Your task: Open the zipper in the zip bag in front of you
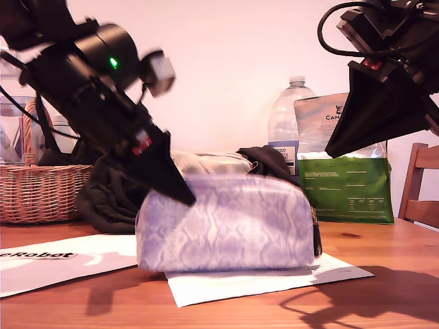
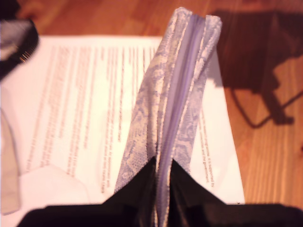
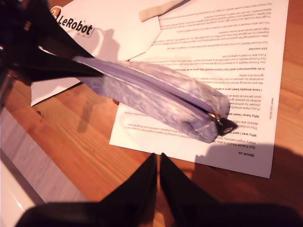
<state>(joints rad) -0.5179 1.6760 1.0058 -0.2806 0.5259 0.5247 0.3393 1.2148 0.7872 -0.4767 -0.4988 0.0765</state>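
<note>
Left to right in the exterior view: a wicker basket (image 1: 41, 188) at the table's (image 1: 398, 288) far left edge, dark cloth (image 1: 110, 199) heaped beside it, a sheet marked LeRobot (image 1: 48, 259) lying flat toward the front. Next, my first gripper (image 1: 180, 190) slanting down from the upper left — jaws pinched narrow on the zip bag (image 1: 226, 223) at its top edge, the fabric ridge caught between the black fingers (image 2: 137, 189) in the first wrist view. Zip bag upright on a printed paper (image 1: 260, 281) near the table's middle, the zipper (image 2: 177, 99) running as a pale lilac line along its top, the black pull tab (image 3: 226, 125) at the end away from that grip. Behind, a plastic bottle (image 1: 288, 123) and a green and silver foil bag (image 1: 346, 178). Farthest right, my second gripper (image 1: 336, 147) held in the air above the bag's end, touching nothing, fingers (image 3: 142, 184) drawn together with only a sliver between.
</note>
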